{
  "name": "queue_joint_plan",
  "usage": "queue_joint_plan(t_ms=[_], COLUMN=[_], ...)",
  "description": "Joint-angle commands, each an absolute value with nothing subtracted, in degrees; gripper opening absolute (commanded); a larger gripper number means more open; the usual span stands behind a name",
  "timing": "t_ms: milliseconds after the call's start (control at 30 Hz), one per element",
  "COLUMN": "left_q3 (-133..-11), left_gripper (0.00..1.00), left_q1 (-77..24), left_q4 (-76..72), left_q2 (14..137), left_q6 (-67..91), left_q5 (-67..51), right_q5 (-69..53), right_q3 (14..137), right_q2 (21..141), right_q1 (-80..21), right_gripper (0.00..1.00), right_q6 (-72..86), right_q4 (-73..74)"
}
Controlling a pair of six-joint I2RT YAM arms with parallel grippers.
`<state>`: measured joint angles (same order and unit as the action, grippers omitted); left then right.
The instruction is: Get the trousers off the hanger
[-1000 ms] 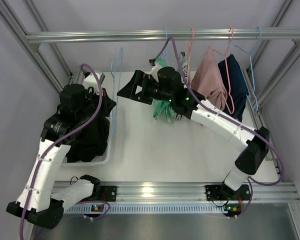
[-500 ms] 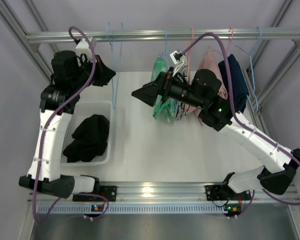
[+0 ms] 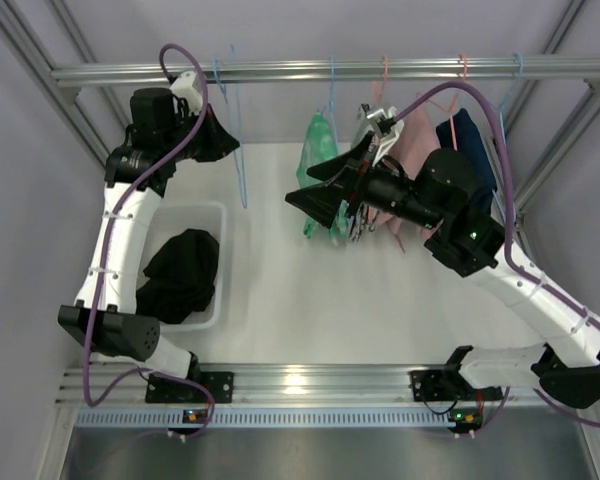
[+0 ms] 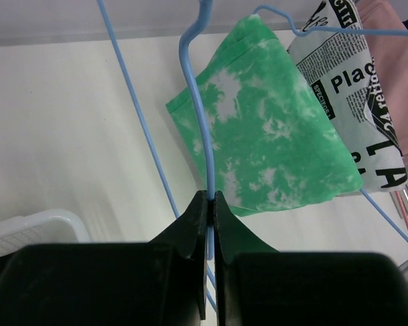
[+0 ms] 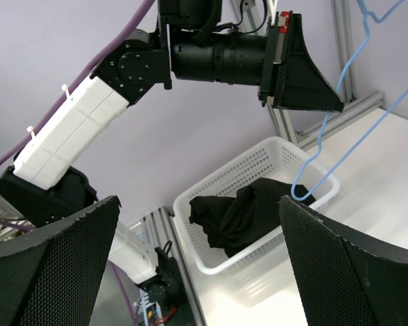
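Black trousers [image 3: 180,275] heaped in the white plastic basket [image 3: 208,208] at the left of the table [image 3: 300,300], clear of any hanger. Raised high above that basket: the left gripper [image 3: 220,143], jaws clenched on the blue wire hanger [image 4: 196,115], pinching one thin run of wire about midway down the hanger's arm. Bare wire only, nothing draped on it; hook up near the aluminium rail [image 3: 280,71], though impossible to tell whether resting over it. Out in mid-air toward the middle: the right gripper [image 3: 320,190], jaws spread wide and released, gripping nothing, pointed left toward the basket and just in front of a green tie-dye garment [image 4: 272,136]. Beside the green piece, a white cloth with black newsprint lettering [image 4: 353,75]. Further right along the rail, a pink garment [image 3: 417,125] and a navy one [image 3: 475,135], both hanging, well apart from the basket.
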<state>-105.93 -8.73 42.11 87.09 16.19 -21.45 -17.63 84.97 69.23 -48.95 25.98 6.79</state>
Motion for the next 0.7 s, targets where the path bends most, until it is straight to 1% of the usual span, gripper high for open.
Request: queue_joint_plan(t_ms=[0,167,200,233,333,367,433,467,500,600,667], left_q3=[-105.7,-103.1,-102.8,-102.7,-101.3,-101.0,-100.5,-100.5,-100.4,-99.4,-96.9], left_gripper=[0.00,0.01,0.04,0.12,0.33,0.46,0.60,0.71,0.74,0.94,0.98], left_q1=[-8.1,-8.1,-8.1,-8.1,-8.1,-8.1,-8.1,-8.1,-8.1,-8.1,-8.1], left_q4=[37.7,37.9,37.8,37.7,36.1,35.7,34.9,34.7,34.5,33.5,31.7], left_q2=[86.1,84.3,84.0,83.7,81.6,80.3,79.0,77.5,76.7,71.9,66.6], left_q6=[17.2,16.9,16.6,16.3,16.0,15.9,15.5,15.2,14.9,12.5,10.0], left_q5=[-21.1,-20.8,-20.8,-20.9,-20.7,-20.6,-20.1,-19.9,-19.6,-18.2,-16.4], right_q5=[-15.9,-15.3,-15.4,-15.3,-15.1,-15.0,-14.8,-14.7,-14.5,-14.0,-14.0], right_q3=[84.0,82.9,82.9,83.0,83.1,83.1,83.1,83.0,83.0,83.0,82.8], right_q2=[66.8,65.6,65.6,65.6,65.4,65.2,65.0,64.7,64.5,63.2,62.0], right_q1=[-47.8,-46.8,-46.7,-46.3,-45.6,-45.5,-44.7,-44.5,-44.1,-42.5,-40.3], right_gripper=[0.99,0.99,1.00,1.00,0.99,0.99,1.00,0.99,0.99,0.99,0.99], right_q6=[24.0,23.7,23.7,23.7,23.8,23.8,23.9,23.9,24.0,24.0,23.9], right_q4=[7.4,7.2,7.5,7.6,8.2,8.2,8.4,8.6,8.7,9.5,10.4])
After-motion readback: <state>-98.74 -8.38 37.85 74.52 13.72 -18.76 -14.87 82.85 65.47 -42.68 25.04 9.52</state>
